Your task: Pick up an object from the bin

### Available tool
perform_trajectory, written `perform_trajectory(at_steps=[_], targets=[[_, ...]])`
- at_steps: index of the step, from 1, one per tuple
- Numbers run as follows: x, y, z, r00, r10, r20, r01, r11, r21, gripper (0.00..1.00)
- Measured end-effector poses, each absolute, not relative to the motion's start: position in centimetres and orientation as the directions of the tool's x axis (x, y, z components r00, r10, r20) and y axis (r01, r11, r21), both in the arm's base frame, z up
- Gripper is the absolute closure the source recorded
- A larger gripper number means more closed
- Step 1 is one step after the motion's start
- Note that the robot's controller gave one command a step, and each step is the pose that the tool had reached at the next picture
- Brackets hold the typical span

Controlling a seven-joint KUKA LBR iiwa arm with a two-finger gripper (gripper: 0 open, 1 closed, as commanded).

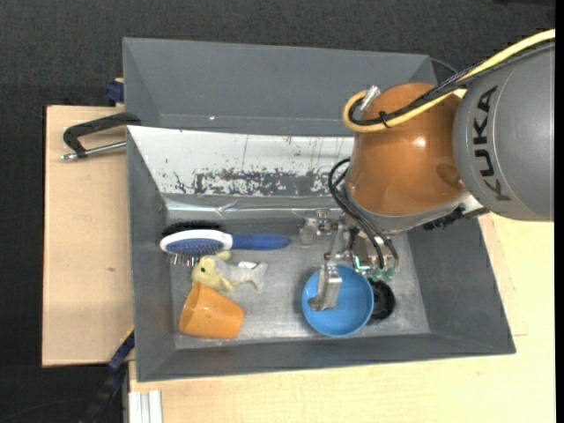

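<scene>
Care is what this step needs. The gripper (330,294) hangs low in the lower middle of the frame, right over a round blue bowl (339,314). Its tip looks like it dips inside the bowl, near the left rim. I cannot tell from here if the gripper is wide or narrow.

The bowl lies by the front wall of the grey bin (145,236), with a small black thing (384,300) just beside it on the right. Well apart, at the lower left, lie 4 more things: an orange cup (211,314) on its side, a yellow toy (209,271), a white scrap (250,275) and a blue brush (220,241).

To do this well, I think the gripper should pinch the bowl's thin rim, 1 side inside and 1 outside. It should squeeze firmly before it lifts. The bowl looks smooth, so it may slip or tip. A straight lift up should keep it off the bin's wall.
</scene>
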State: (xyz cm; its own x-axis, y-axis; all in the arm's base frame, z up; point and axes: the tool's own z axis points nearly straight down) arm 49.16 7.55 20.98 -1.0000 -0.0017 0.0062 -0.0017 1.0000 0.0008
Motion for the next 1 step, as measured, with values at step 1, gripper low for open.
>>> perform_trajectory(at_steps=[1], targets=[[52.76, 3.92, 16.13, -0.992, -0.125, 0.002, -0.125, 0.992, -0.001, 0.00]])
